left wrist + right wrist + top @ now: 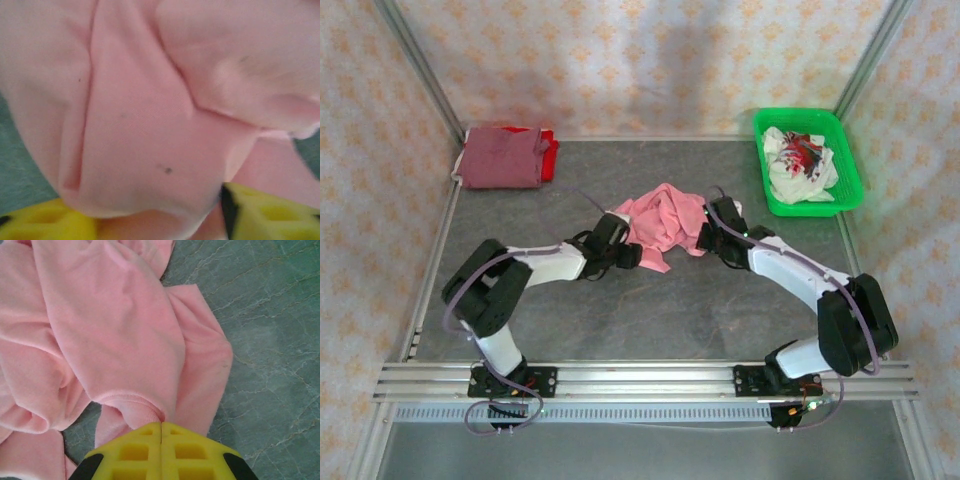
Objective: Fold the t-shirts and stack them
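Spreading the crumpled pink t-shirt (663,222) before folding.
The right gripper (161,426) clamped its edge; the left gripper (155,220) straddled cloth, grip unclear. An even, low outward pull seemed best.

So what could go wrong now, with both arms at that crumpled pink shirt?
The right gripper pinches just a small bunched fold of the crumpled salmon-pink cloth t-shirt; that could slip free under a pull. The left gripper has cloth between parted jaws, and whether it truly grips is unclear, so a lift might go lopsided. The shirt lies heaped, so tugging may drag layers together instead of spreading it.
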Robot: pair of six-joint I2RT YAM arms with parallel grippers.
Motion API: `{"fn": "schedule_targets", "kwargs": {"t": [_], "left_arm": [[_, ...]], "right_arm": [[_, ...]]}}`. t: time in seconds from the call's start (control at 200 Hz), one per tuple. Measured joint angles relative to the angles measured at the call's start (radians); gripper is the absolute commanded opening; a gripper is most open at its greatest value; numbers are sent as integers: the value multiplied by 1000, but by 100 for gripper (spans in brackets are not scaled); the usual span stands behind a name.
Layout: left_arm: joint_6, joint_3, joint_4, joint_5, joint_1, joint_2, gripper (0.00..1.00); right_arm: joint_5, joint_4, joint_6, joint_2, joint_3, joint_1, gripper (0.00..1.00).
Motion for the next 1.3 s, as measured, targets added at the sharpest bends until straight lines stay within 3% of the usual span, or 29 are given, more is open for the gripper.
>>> {"fn": "schedule_targets", "kwargs": {"t": [0.06,0.225,0.51,0.746,0.881,1.016,1.116,1.156,1.226,1.301], "left_arm": [[0,12,15,-5,10,19,0],[-20,-35,18,-49,52,-71,0],[61,-68,-192,-190,124,-606,0],[156,29,-407,-252,125,-896,0],[182,40,-476,-298,125,-1016,0],[199,31,-494,-358,125,-1040,0],[204,2,-488,-396,138,-968,8],[204,-4,-483,-404,148,-917,26],[208,-8,-452,-417,176,-805,31],[194,-8,-428,-415,226,-671,47]], "right_arm": [[4,-7,0,-12,0,-11,0],[40,-51,-12,-119,3,-43,0],[63,-166,-97,-354,77,-45,0],[13,-249,-165,-541,191,-42,0],[-10,-287,-185,-590,276,-41,0],[35,-296,-185,-583,281,-41,0],[83,-276,-186,-494,269,-45,0],[97,-257,-185,-440,259,-48,14],[117,-223,-187,-338,252,-57,25],[131,-188,-172,-215,253,-84,43]]}}
